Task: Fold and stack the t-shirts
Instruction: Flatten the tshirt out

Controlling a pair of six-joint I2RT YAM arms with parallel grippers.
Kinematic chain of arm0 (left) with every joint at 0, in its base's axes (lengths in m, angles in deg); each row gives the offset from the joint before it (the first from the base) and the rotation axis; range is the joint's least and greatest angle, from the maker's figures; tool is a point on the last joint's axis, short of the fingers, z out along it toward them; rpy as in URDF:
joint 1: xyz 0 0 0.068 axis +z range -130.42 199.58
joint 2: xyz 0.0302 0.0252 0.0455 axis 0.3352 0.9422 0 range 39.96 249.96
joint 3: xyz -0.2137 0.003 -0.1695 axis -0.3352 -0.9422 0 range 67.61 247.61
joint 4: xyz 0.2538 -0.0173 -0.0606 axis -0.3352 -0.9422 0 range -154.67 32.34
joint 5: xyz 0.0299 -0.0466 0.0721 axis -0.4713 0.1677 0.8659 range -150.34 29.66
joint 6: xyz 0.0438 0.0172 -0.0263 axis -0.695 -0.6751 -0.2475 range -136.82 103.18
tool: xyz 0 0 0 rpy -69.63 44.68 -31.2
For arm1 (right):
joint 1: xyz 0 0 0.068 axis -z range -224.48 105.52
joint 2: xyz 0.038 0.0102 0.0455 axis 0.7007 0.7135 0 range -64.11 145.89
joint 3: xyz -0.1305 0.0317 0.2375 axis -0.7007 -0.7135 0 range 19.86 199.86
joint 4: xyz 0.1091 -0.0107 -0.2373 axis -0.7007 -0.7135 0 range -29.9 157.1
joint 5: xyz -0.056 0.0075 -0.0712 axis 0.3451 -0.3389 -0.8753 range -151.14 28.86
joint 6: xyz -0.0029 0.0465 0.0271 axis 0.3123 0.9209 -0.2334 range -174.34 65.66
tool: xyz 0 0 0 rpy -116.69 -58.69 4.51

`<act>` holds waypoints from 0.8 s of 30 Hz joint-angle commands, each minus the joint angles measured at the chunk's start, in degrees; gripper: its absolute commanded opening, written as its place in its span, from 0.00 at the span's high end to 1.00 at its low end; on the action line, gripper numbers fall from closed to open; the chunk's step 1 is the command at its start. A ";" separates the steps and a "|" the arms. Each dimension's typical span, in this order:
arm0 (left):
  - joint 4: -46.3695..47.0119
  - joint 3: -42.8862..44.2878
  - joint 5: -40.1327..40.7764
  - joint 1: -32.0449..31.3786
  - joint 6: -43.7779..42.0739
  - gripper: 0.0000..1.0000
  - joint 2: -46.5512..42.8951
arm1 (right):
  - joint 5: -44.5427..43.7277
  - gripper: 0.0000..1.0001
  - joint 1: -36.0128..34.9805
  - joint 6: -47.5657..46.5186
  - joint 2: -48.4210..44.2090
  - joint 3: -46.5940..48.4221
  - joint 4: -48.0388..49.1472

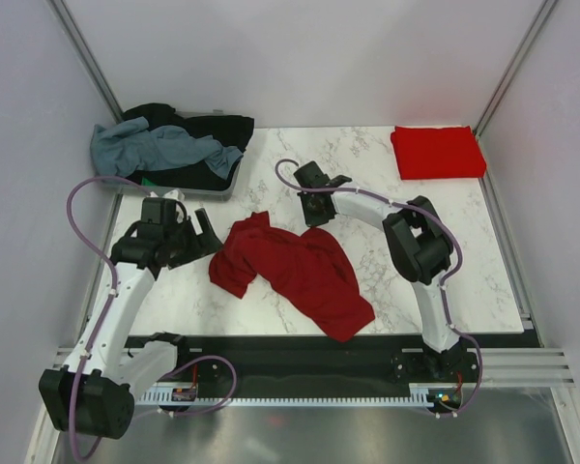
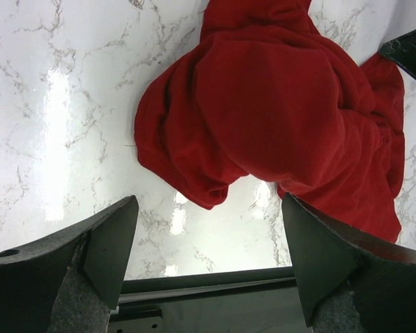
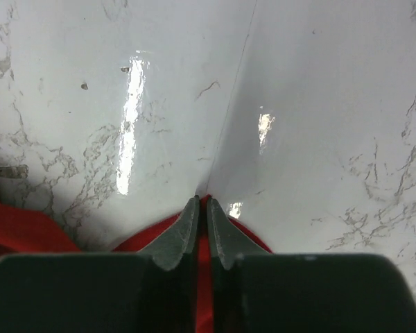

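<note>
A dark maroon-red t-shirt (image 1: 295, 271) lies crumpled in the middle of the marble table; it fills the upper part of the left wrist view (image 2: 277, 104). My left gripper (image 1: 211, 232) is open and empty just left of the shirt's near-left lobe, its jaws wide apart over bare table (image 2: 208, 208). My right gripper (image 1: 314, 215) is at the shirt's far edge, fingertips down at the table (image 3: 201, 201), shut on a thin strip of the red cloth (image 3: 21, 229). A brighter red t-shirt (image 1: 437, 152) lies folded to a rectangle at the far right.
A grey tray (image 1: 213, 191) at the far left holds a heap of grey-blue (image 1: 145, 145), black (image 1: 217, 130) and green (image 1: 150, 181) shirts. White walls close in the table at the left, back and right. The right gripper's body shows in the left wrist view (image 2: 409, 52).
</note>
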 commanded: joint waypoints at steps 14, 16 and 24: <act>3.15 -1.61 2.37 0.33 -1.76 0.12 -2.96 | -8.68 1.00 -0.81 -4.22 -8.66 25.73 -19.83; 3.24 -1.61 2.99 0.33 -1.59 0.13 -4.19 | -8.33 1.00 -1.07 -6.41 -12.68 35.50 -21.79; 3.42 -1.96 5.89 0.33 -0.71 0.14 -6.39 | -14.92 1.00 -1.34 -14.07 -43.00 20.12 -12.76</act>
